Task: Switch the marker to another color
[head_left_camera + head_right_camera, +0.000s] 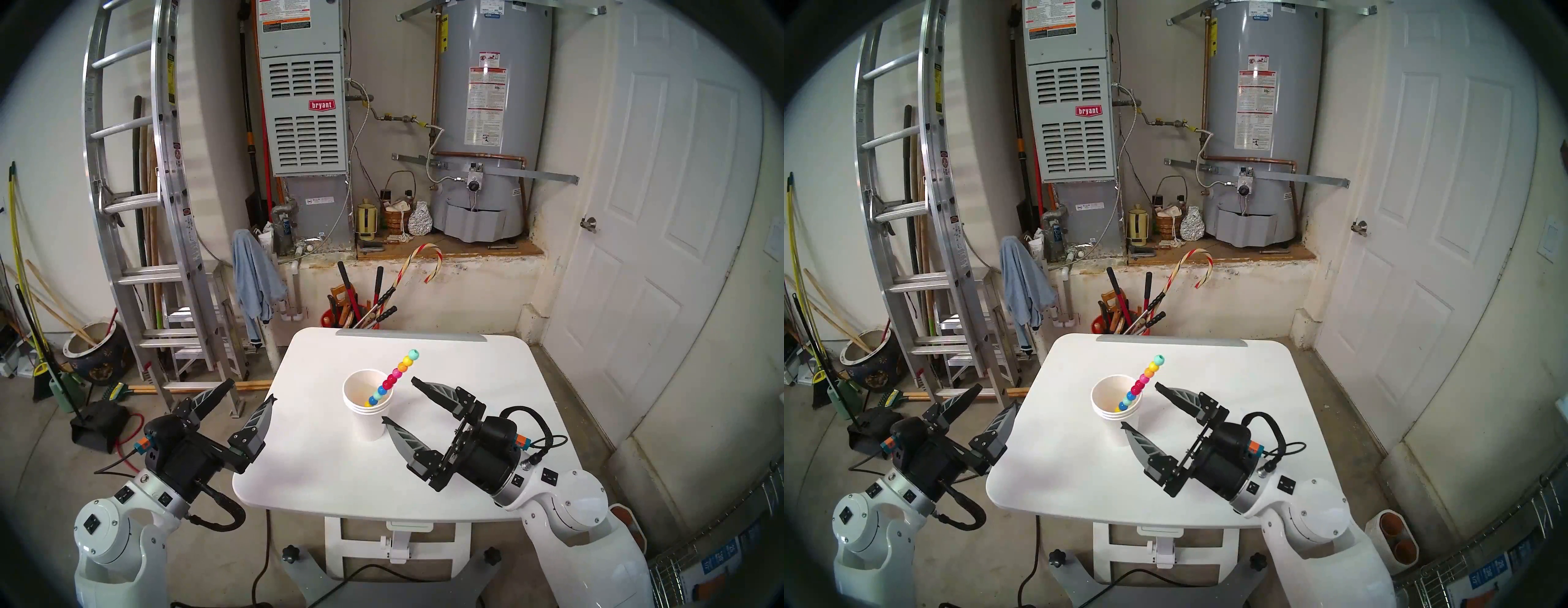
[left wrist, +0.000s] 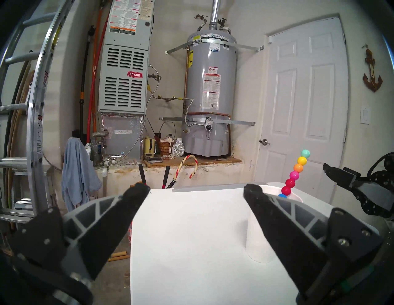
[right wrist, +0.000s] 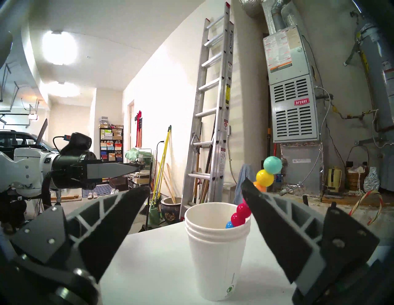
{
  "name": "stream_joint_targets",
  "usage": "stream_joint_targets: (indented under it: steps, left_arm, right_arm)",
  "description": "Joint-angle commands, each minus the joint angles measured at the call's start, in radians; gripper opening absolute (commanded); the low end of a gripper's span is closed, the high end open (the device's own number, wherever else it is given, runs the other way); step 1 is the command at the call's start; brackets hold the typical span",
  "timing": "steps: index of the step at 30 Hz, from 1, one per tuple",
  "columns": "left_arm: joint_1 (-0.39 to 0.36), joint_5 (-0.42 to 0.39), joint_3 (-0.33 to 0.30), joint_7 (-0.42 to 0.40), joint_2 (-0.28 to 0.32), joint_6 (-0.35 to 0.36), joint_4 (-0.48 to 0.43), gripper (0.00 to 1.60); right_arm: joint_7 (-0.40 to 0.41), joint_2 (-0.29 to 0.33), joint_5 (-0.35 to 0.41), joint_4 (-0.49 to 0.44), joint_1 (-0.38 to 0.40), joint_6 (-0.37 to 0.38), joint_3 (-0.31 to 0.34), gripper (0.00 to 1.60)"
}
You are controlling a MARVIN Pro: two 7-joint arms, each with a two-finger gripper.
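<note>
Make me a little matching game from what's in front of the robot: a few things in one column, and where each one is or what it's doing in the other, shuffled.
Things:
1. bead stick
2. paper cups
3. left gripper
4. right gripper
5. candy cane

Places or states:
A. jaws open, at the table's left edge, nothing held
B. stacked, upright on the table
C. behind the table, in a tub of tools
D. leaning in the top cup, poking over the rim
E. jaws open, just right of the cups, nothing held

Pairs: 1-D, 2-B, 3-A, 4-E, 5-C
</note>
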Motion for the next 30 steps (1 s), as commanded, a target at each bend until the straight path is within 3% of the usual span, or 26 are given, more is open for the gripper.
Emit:
stream_joint_targets:
  steps: [1, 26, 28, 30]
  left_arm:
    - [-0.003, -0.006, -0.004, -0.002, 0.001, 0.005, -0.017, 1.6]
    - [-0.014, 0.0, -0.009, -0.011, -0.003, 0.015, -0.007, 1.6]
    - [-0.015, 0.001, -0.009, -0.012, -0.004, 0.016, -0.005, 1.6]
    - [-0.017, 0.002, -0.009, -0.012, -0.004, 0.016, -0.003, 1.6]
  right_arm:
    - [-0.006, -0.023, -0.01, 0.025, 0.059, -0.006, -0.024, 1.6]
    - [-0.048, -0.058, -0.056, 0.089, 0.145, -0.046, -0.058, 1.6]
    - [-0.049, -0.06, -0.055, 0.099, 0.154, -0.046, -0.06, 1.35]
    - [-0.052, -0.062, -0.058, 0.107, 0.163, -0.05, -0.061, 1.41]
